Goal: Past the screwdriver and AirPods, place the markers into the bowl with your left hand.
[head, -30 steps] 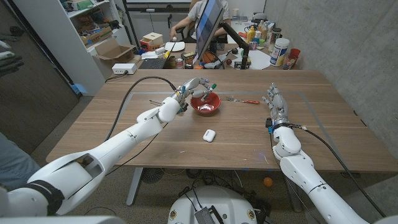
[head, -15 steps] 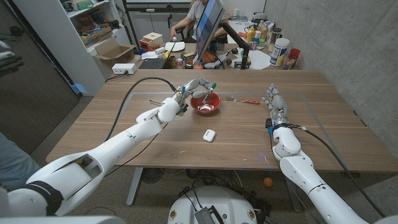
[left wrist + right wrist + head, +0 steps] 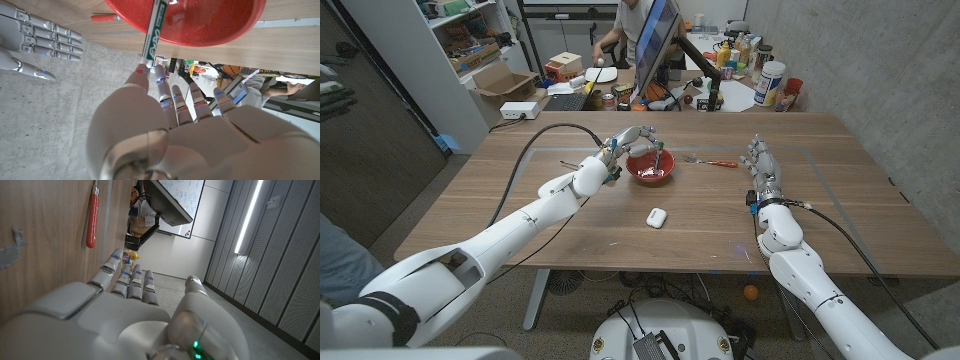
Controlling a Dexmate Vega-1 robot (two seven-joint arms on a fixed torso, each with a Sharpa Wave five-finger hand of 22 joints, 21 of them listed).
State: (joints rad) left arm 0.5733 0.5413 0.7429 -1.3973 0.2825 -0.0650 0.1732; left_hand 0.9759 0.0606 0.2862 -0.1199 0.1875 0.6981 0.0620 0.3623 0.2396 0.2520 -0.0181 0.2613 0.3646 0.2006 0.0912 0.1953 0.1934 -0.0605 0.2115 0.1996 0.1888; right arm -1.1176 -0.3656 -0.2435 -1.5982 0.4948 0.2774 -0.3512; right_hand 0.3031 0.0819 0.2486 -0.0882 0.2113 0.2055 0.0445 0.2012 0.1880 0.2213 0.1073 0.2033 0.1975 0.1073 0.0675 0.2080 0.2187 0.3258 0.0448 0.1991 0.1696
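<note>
Left hand (image 3: 625, 143) sat at upper centre of the head view, just left of the red bowl (image 3: 651, 168), fingers apart and nothing gripped in the wrist view. Green-and-white marker (image 3: 659, 160) stood tilted in the bowl, one end sticking up above the rim by the fingertips (image 3: 142, 71); can't tell if they touched it. Marker looked light, stiff, smooth plastic, likely slippery; pinching mid-barrel would suit. Its barrel carried green lettering, too blurred to read. Right hand (image 3: 758, 163) stood at right of centre, fingers straight and together, holding nothing. Red-handled screwdriver (image 3: 718, 162) lay between bowl and right hand. White AirPods case (image 3: 656, 216) lay below the bowl, well apart.
</note>
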